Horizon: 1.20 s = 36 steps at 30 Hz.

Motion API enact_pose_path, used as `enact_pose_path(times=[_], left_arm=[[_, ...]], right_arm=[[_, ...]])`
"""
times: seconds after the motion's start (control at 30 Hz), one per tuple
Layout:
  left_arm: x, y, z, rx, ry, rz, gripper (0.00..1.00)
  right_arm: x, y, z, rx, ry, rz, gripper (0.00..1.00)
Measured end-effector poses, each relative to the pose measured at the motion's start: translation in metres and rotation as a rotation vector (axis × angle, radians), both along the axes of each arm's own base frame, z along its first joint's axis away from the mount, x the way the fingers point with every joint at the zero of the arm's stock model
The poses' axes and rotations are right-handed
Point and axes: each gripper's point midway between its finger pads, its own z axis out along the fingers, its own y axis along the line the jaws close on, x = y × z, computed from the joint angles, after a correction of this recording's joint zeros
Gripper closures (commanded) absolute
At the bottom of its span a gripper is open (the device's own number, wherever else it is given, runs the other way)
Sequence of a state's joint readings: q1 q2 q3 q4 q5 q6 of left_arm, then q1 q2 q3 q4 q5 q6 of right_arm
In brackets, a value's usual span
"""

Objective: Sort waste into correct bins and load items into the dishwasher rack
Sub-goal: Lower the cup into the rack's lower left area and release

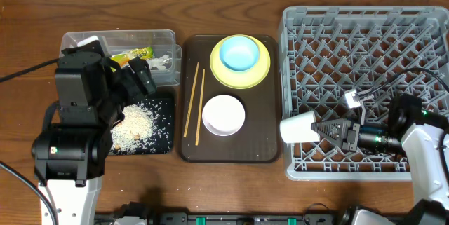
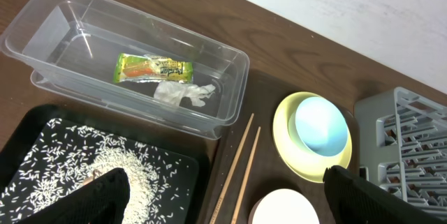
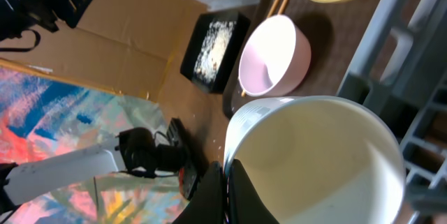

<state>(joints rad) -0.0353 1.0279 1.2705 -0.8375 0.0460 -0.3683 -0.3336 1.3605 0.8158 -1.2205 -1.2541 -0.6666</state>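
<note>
Cup (image 1: 296, 127) rim sits clenched in right pincer (image 1: 320, 127); left pincer (image 2: 225, 188) hangs released.

The overhead camera looks straight down on the whole table (image 1: 224, 1). The left wrist view slants from just above the black tray (image 2: 38, 123) toward the clear tub (image 2: 56, 35); the right wrist view, rolled and close behind the white cup (image 3: 314, 161), also shows that tray (image 3: 200, 76).

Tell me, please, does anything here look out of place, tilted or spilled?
Only the small white cup looks odd. It is turned sideways over the left wall of the dishwasher rack, pinched at its rim by the right gripper. The rice sits inside the black tray.
</note>
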Motion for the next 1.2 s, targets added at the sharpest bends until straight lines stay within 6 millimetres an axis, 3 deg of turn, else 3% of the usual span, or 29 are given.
enact_pose_path(times=[0.7,0.83,1.2], left_arm=[[0.000,0.000,0.000,0.000,0.000,0.000,0.09],[0.000,0.000,0.000,0.000,0.000,0.000,0.09],[0.000,0.000,0.000,0.000,0.000,0.000,0.09]], right_arm=[[-0.003,0.006,-0.019,0.125,0.006,-0.006,0.99],[-0.002,0.002,-0.026,0.087,0.003,-0.007,0.99],[-0.018,-0.018,-0.070,-0.146,0.165,0.007,0.99]])
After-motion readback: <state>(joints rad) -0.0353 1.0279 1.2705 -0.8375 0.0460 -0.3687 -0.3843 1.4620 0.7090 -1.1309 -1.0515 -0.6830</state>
